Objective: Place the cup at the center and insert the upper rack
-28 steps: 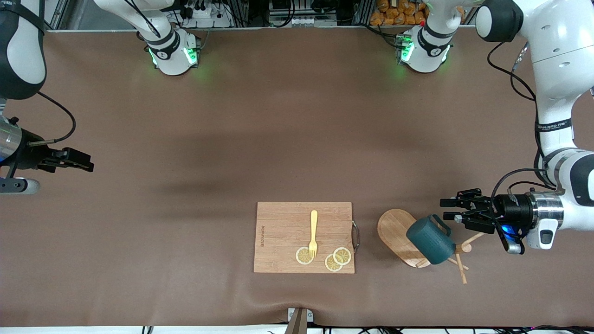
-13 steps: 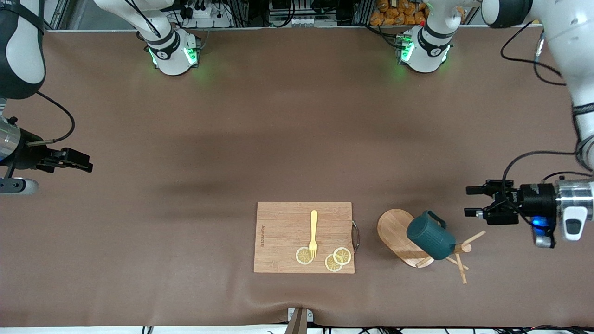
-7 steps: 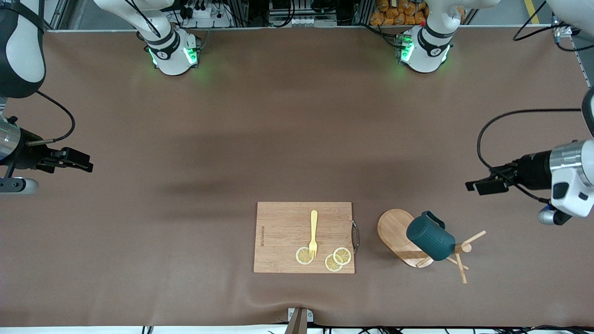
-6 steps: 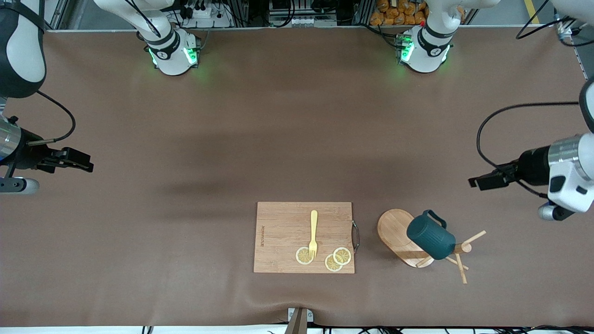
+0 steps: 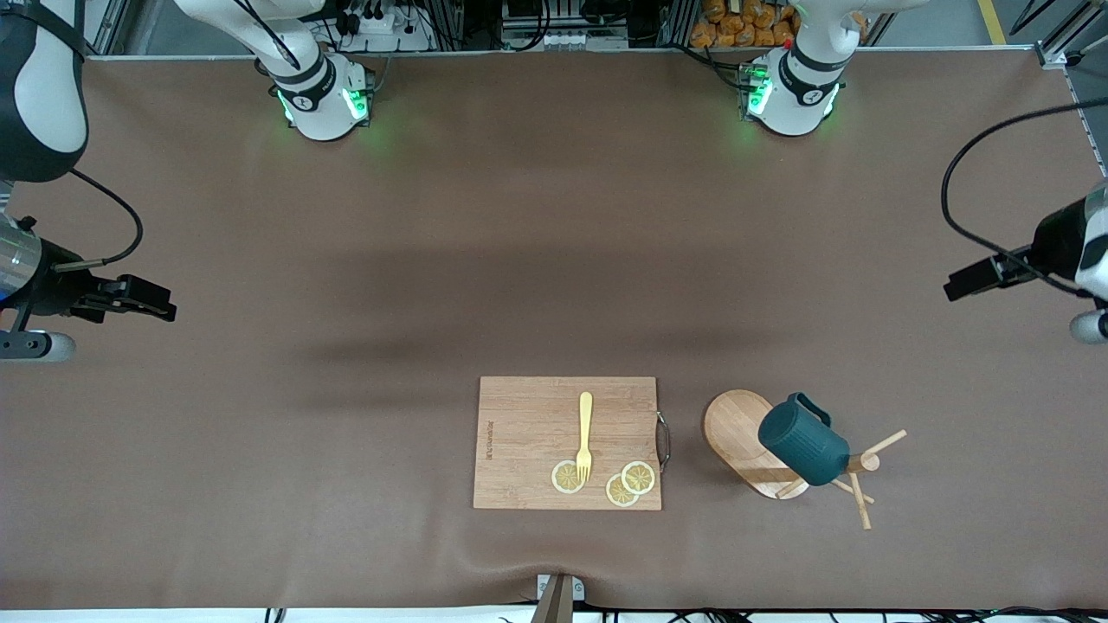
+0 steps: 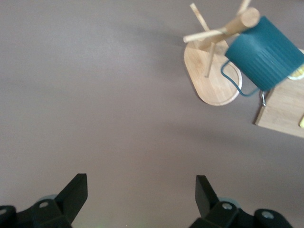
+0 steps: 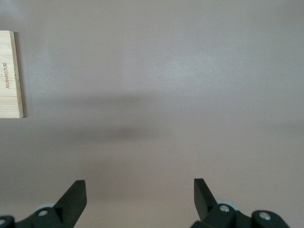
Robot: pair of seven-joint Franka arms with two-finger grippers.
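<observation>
The left claw (image 5: 961, 284) is hanging released, fingers spread wide with nothing between them, over bare worktop (image 5: 537, 251) at the left arm's end, well apart from the cup. The right claw (image 5: 160, 305) is waiting released too, fingers apart and empty, over the worktop at the right arm's end.

The mug tree (image 5: 751, 443) is standing upright toward the left arm's end of the worktop, its oval base lying flat and its pegs sticking out. The cup (image 5: 803, 446) is resting tilted on the mug tree's post, touching it, handle pointing up and away from the front camera.

Just beside the mug tree, a cutting board (image 5: 528, 441) is carrying a yellow fork (image 5: 584, 435) and three lemon slices (image 5: 638, 476).
</observation>
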